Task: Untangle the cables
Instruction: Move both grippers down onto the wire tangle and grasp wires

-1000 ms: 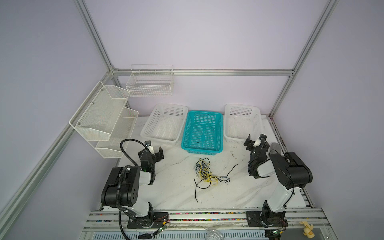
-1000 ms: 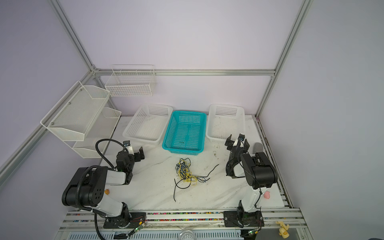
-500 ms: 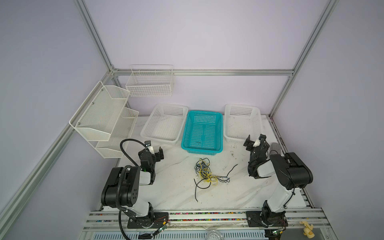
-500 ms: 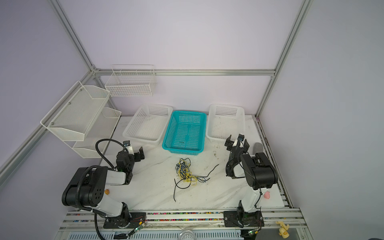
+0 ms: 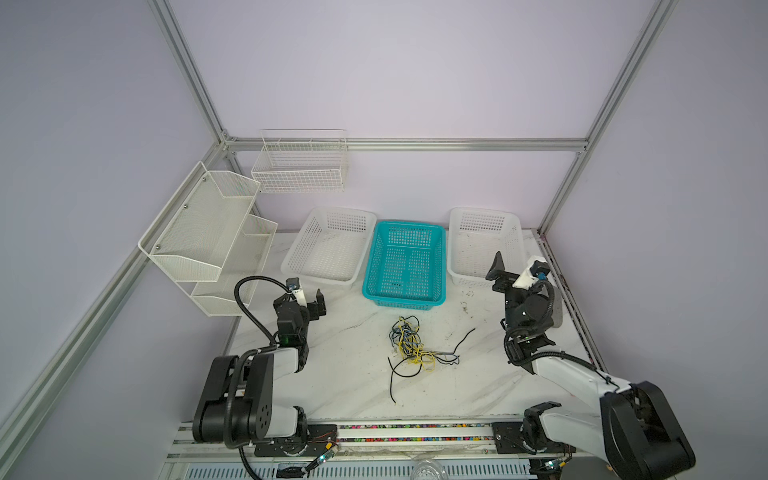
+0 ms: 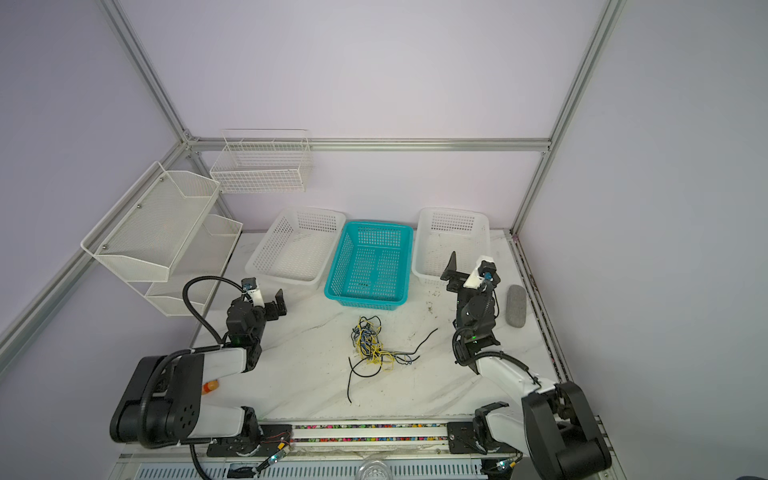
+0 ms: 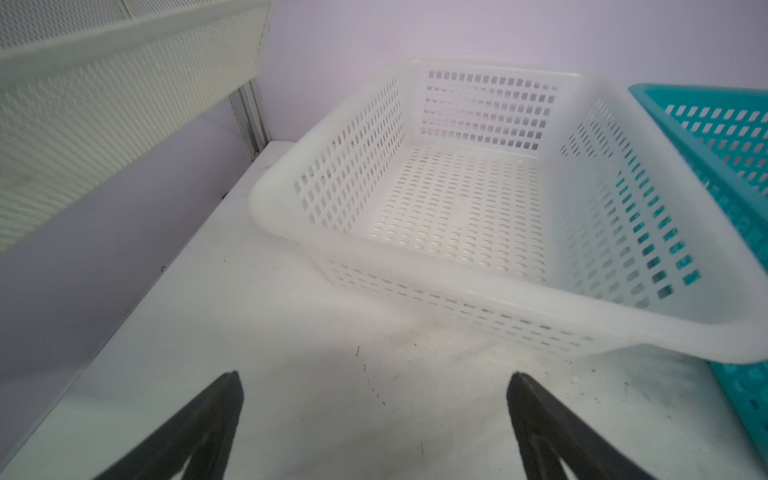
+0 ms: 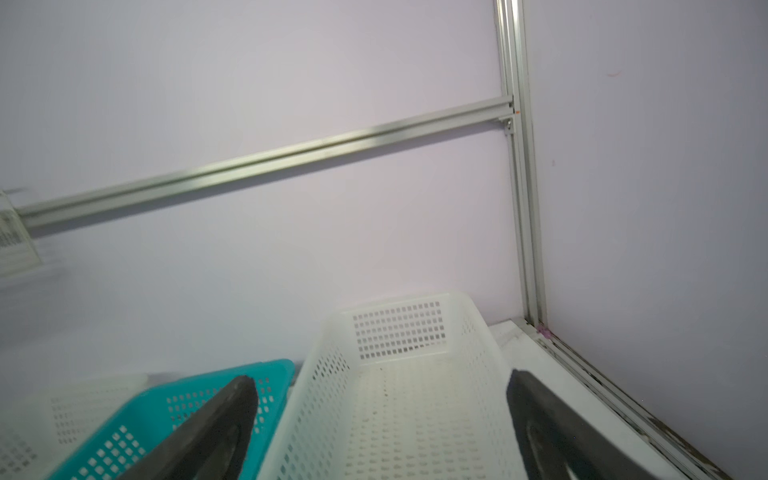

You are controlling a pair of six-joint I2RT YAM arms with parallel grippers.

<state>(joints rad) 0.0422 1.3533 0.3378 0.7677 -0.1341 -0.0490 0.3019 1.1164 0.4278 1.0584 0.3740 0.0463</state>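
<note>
At table (image 5: 340,386) centre the cables (image 5: 411,347) lie tangled, unmoved from a second ago. Jaws wide and empty on left gripper (image 7: 374,386) and right gripper (image 8: 382,382). One dark speck (image 5: 395,285) sits in the teal basket (image 5: 405,227).

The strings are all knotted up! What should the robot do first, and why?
Probably lower the right gripper toward the cables, at the loose black end on its side. It and the left gripper are open, empty, away from the tangle on the table.

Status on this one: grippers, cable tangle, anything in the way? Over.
Left gripper and right gripper open, empty. Thin yellow, black and dark blue cables lie tangled, untouched. Teal plastic mesh basket behind them, apart; nothing between grippers and tangle.
</note>
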